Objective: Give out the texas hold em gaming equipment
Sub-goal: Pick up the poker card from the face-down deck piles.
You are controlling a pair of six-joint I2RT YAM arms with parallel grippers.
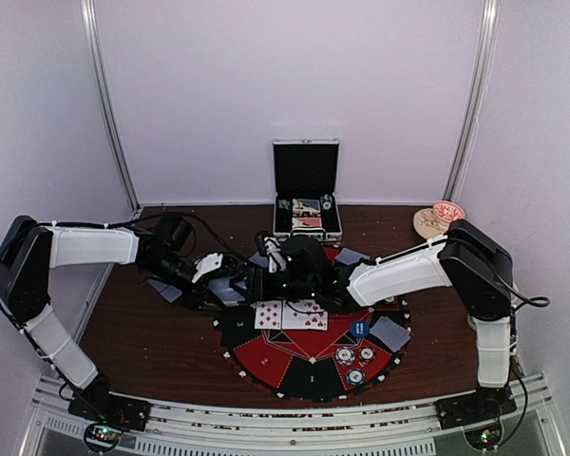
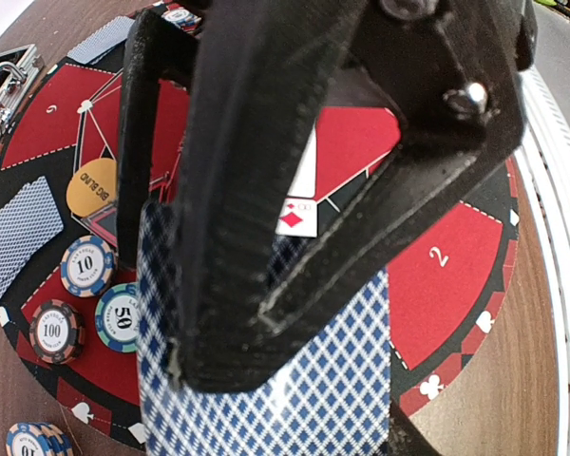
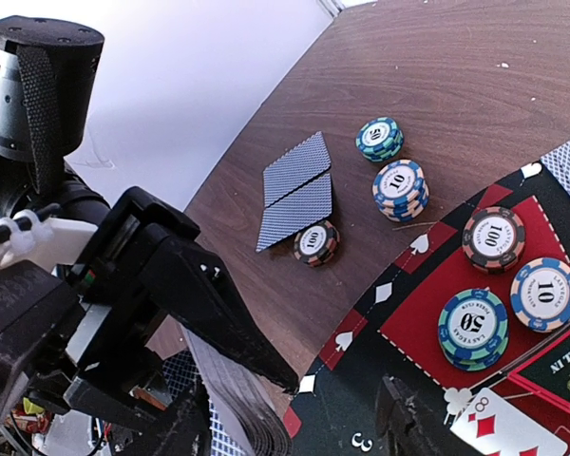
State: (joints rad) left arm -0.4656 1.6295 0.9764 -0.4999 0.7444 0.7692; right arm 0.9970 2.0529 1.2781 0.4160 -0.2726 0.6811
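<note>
My left gripper (image 1: 226, 283) is shut on a deck of blue-diamond-backed playing cards (image 2: 342, 380) held over the round red-and-black mat (image 1: 266, 366). My right gripper (image 3: 294, 423) reaches in from the right, open, with one black finger (image 2: 256, 190) lying on the deck's top card. The deck's edge (image 3: 242, 418) shows between the fingers. Three face-up cards (image 1: 290, 315) lie mid-mat. Three poker chips (image 1: 353, 361) and a blue marker disc (image 1: 359, 329) sit on the mat's right. An orange marker disc (image 2: 92, 186) lies on the mat.
An open metal case (image 1: 306, 190) stands at the back, and a tan dish (image 1: 437, 218) at back right. Off the mat lie two face-down cards (image 3: 297, 195) and chip stacks (image 3: 400, 188). More face-down cards (image 1: 389, 332) lie round the mat.
</note>
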